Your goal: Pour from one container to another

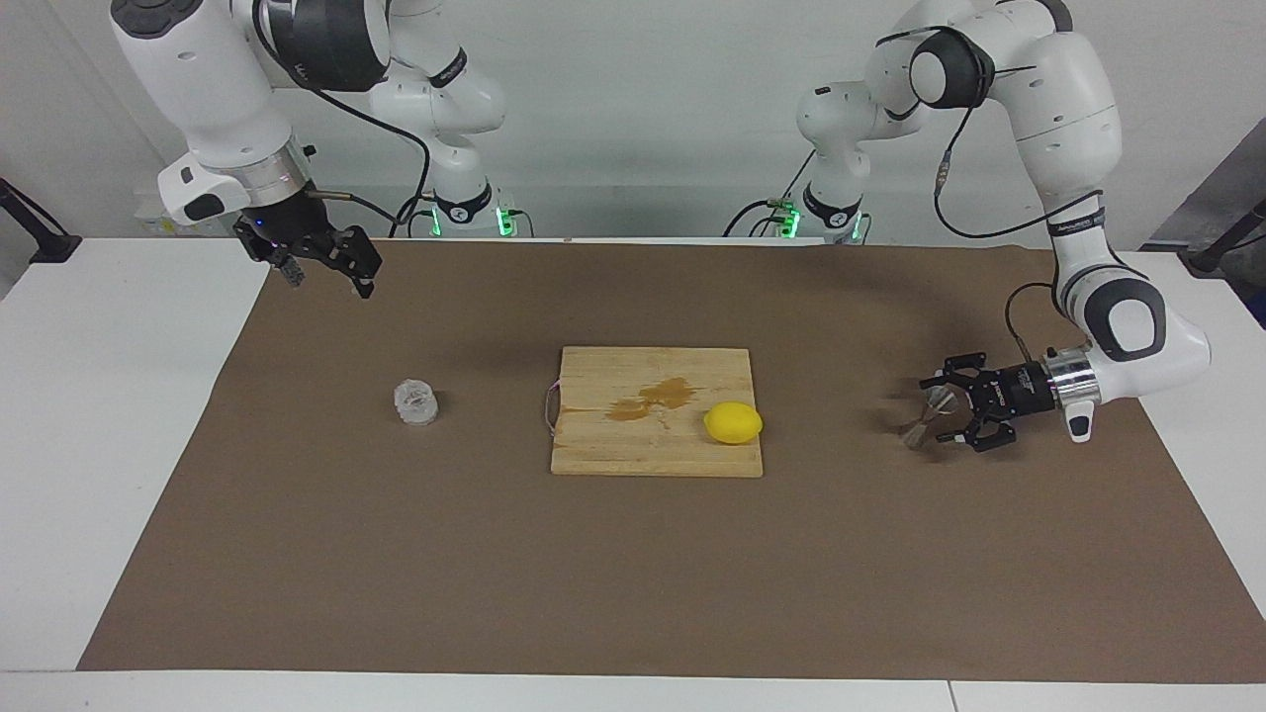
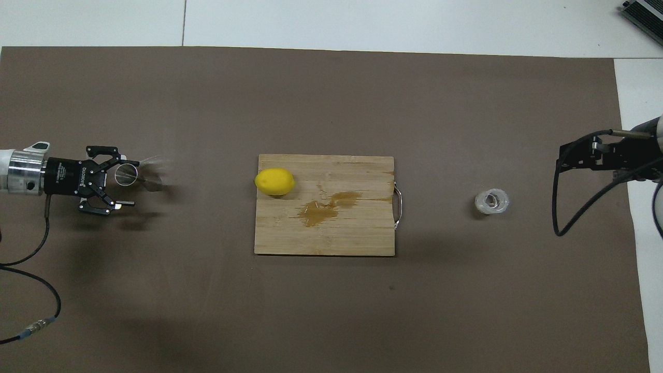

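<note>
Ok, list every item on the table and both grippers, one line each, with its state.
Jigger: upright on the brown mat, between the left gripper's fingers.
Glass cup: upright on the mat, untouched.
Lemon: lying on the cutting board.
Cutting board: flat, with a brown wet stain.
Left gripper: open, level with the jigger.
Right gripper: open, waiting above the mat's edge.

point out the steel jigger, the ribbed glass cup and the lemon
Shiny steel hourglass jigger (image 1: pixel 925 417), facing view, on its narrow waist.
Small clear ribbed glass cup (image 2: pixel 492 201), overhead view, on its rim.
Yellow lemon (image 1: pixel 733 423), facing view, middle of its skin.
</note>
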